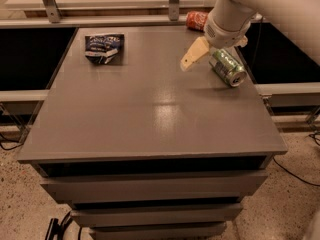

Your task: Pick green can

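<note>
Hovering over the far right part of the grey cabinet top [150,114], my gripper [214,54] hung at the end of my white arm [260,4], which came in from the upper right corner. Its jaws stood wide apart and held nothing. One cream finger [194,55] slanted down and to the left, its tip well above the surface. Of the other I saw only a small cream piece [243,41] on the far side of the wrist.

The green can [228,68] lay on its side on the cabinet top, close to the right edge. One silver end was turned toward the front right, and pale markings showed along its side. It sat just below my wrist and to the right of the slanted finger. I could not tell whether any part of the gripper touched it.

An orange-red can [196,20] lay on its side at the back edge, behind the gripper. A crumpled dark blue bag [104,47] rested near the back left corner, well apart from both cans. Below the top, the cabinet showed drawer fronts [150,189], and it stood on a speckled floor [20,204].
</note>
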